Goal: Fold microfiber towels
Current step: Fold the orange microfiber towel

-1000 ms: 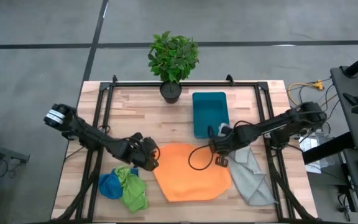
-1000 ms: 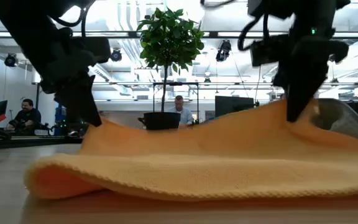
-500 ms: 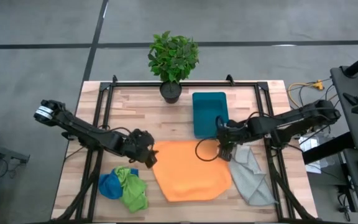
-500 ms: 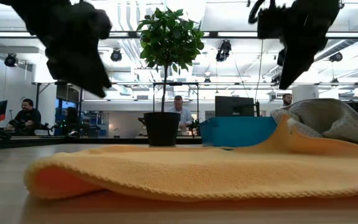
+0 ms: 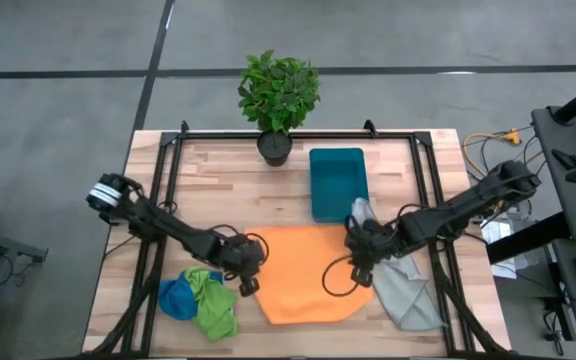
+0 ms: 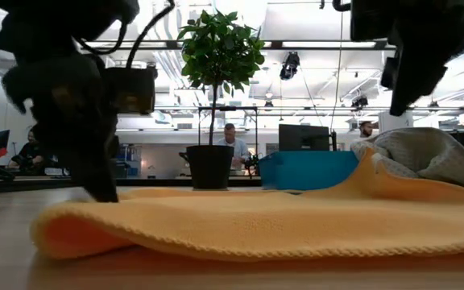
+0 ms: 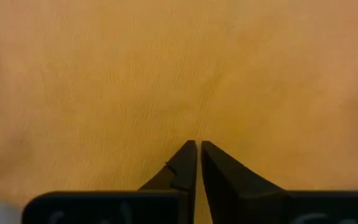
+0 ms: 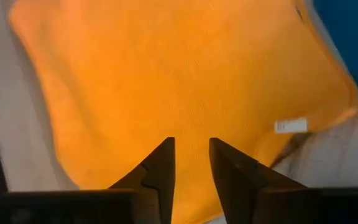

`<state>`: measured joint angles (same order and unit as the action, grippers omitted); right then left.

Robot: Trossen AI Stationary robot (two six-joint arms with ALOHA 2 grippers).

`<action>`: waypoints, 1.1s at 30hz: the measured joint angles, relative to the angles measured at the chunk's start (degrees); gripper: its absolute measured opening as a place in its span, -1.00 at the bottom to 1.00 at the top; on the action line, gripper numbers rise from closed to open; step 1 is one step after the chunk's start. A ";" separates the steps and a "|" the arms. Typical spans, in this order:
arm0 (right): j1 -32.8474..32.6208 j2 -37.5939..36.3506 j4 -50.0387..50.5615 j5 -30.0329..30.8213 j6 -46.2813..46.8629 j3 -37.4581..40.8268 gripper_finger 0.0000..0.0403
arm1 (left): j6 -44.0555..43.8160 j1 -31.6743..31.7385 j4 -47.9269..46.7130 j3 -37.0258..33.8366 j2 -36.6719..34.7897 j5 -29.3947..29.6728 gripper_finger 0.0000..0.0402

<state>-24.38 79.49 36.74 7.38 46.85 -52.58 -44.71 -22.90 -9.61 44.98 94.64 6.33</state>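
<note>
Orange pile fills my left wrist view: the left pincer [image 7: 196, 149] is pressed shut at the orange towel [image 5: 308, 275], its tips on the cloth's left edge (whether a fold is pinched I cannot tell). The right pincer [image 8: 191, 152] hangs part-open above the towel's right side, holding nothing. The towel lies mid-counter [image 5: 208, 180], beside the grey towel [image 5: 403, 290]; green towel [image 5: 211, 300] and blue towel [image 5: 175, 298] sit bunched front-left. I judge it soft, light, limp: best gripped at corners.
</note>
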 joint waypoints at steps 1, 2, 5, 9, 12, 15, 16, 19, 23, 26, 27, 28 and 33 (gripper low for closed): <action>-0.32 0.22 0.08 0.21 1.12 0.00 -0.57 | 0.00 -0.14 -0.49 0.29 0.26 -1.70 -0.94; -0.62 0.42 -0.03 0.21 2.09 -0.02 -0.59 | -0.03 -0.45 -1.54 0.39 0.22 -2.73 -0.95; -1.01 1.22 0.26 0.28 3.99 0.00 -0.60 | -1.67 -1.46 -6.94 0.32 -0.98 -3.57 -0.99; -0.83 2.41 -0.36 1.89 5.43 0.00 -0.60 | -2.64 -2.20 -14.86 -0.13 -4.84 -0.31 -1.00; -0.46 3.52 -2.90 3.21 5.62 0.00 -0.60 | -2.53 -2.05 -17.49 -0.23 -8.23 2.54 -1.00; -0.22 4.68 -8.10 3.28 4.63 0.00 -0.60 | -1.23 -2.16 -17.13 -0.15 -12.44 4.30 -0.99; -0.22 5.10 -10.50 3.23 4.01 0.00 -0.60 | -0.95 -2.40 -17.18 -0.16 -13.72 4.79 -0.99; -0.50 6.09 -19.29 2.51 0.92 0.02 -0.61 | 0.71 -3.84 -17.06 -0.16 -17.98 4.99 -0.99; -0.67 7.92 -30.32 1.63 -3.10 0.02 -0.60 | 3.05 -9.58 -17.06 -0.37 -21.45 5.13 -1.00; -0.62 9.87 -38.10 1.22 -5.22 0.00 -0.60 | 1.86 -15.61 -16.87 -0.38 -21.77 8.58 -1.00; -0.62 10.64 -40.15 0.82 -5.94 0.00 -0.60 | 0.31 -17.73 -16.84 -0.38 -21.41 10.59 -1.00; -0.62 11.61 -42.16 0.27 -6.53 0.00 -0.60 | -1.47 -19.69 -16.50 -0.38 -20.78 12.45 -1.00; -0.62 17.05 -49.53 -1.84 -4.10 -0.06 -0.61 | -8.26 -24.77 -9.93 -0.29 -13.85 15.15 -1.00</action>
<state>-24.99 96.54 -12.79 5.54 42.74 -52.64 -52.97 -47.66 -19.54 44.70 80.79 21.48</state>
